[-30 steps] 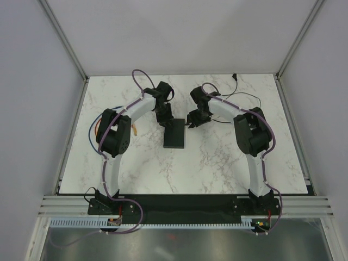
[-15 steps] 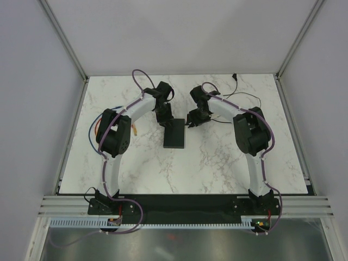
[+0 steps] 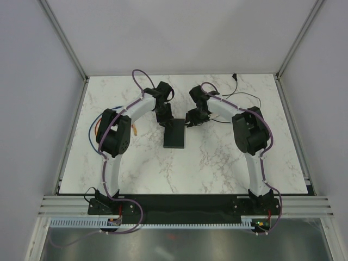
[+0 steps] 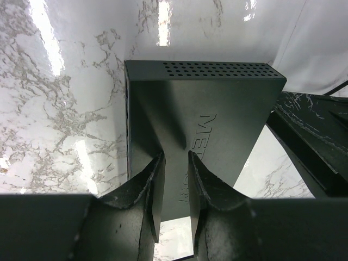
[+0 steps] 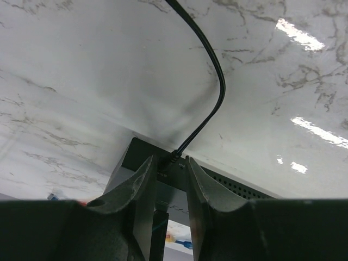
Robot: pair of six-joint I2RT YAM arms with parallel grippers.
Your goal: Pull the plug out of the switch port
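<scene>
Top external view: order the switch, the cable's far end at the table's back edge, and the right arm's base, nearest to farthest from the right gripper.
1. Switch, beside the right gripper, on its left.
2. Cable's far end, back right.
3. Right arm's base, near edge.

Switch [image 3: 175, 136]: flat black box, lying flat, vent holes at one end.
Plug [image 5: 175, 156]: black, seated in switch's edge, thin cable [image 5: 219, 81] curving away.
</scene>
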